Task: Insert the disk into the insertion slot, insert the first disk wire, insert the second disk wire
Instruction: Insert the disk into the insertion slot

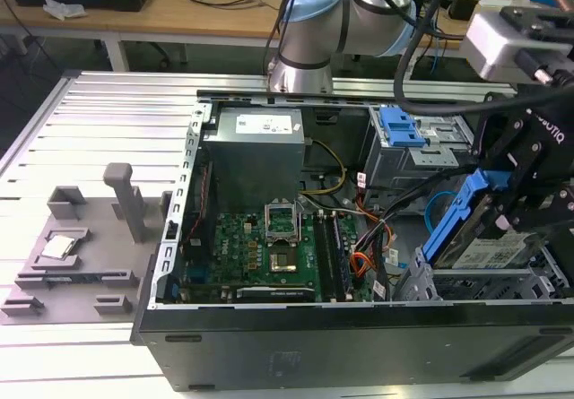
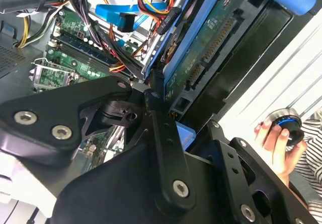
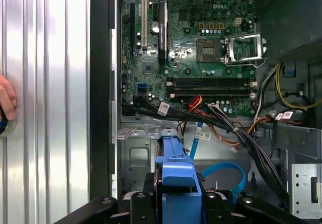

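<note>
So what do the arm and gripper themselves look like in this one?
The arm is silver tubing with pale blue joint caps. Black cables loop along it to a pale grey box at the wrist. The gripper is matt black, built of flat linkage bars with silver screw heads, with white lettering on its body.

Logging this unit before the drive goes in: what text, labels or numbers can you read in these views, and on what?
Nothing I can quote reliably.
Power supply sticker: print too small to read.
Label on the disk, held by the gripper: too small to read.
White cable tags: too small to read.
Motherboard: only a maker's mark, no numbers legible.
</note>
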Controlling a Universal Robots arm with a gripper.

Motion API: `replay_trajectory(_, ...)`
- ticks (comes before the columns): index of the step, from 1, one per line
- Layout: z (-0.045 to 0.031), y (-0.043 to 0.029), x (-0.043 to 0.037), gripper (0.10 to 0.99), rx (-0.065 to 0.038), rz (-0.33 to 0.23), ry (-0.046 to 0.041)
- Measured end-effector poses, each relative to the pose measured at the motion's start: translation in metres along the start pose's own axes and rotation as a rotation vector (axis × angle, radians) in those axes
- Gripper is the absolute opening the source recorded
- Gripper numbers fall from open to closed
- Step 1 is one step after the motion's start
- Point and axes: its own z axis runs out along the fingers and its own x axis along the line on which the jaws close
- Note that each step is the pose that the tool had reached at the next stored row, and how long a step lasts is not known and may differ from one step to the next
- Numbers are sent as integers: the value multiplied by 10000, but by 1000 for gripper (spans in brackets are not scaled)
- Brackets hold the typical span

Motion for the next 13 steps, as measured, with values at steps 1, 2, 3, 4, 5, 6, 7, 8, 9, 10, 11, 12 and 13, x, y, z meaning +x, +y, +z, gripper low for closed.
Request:
replay_trajectory(1, 19, -1, 0, 365, 0, 0, 1)
replay_trajectory(2, 41, -1, 0, 365, 0, 1, 1)
replay_trajectory(3, 48, -2, 0, 365, 0, 0, 2)
replay_trajectory(4, 49, -2, 0, 365, 0, 1, 4)
replay_trajectory(5, 49, -2, 0, 365, 0, 0, 3)
replay_trajectory(6, 51, -2, 0, 365, 0, 0, 0)
replay_trajectory(7, 51, -2, 0, 365, 0, 0, 0)
replay_trajectory(8, 51, -2, 0, 365, 0, 0, 0)
replay_trajectory(9, 51, -2, 0, 365, 0, 0, 0)
replay_trajectory(10, 51, -2, 0, 365, 0, 0, 1)
replay_trajectory(11, 51, -2, 0, 365, 0, 0, 1)
replay_trajectory(12, 52, -2, 0, 373, 1, 0, 1)
replay_trajectory(13, 51, -2, 0, 373, 0, 0, 1)
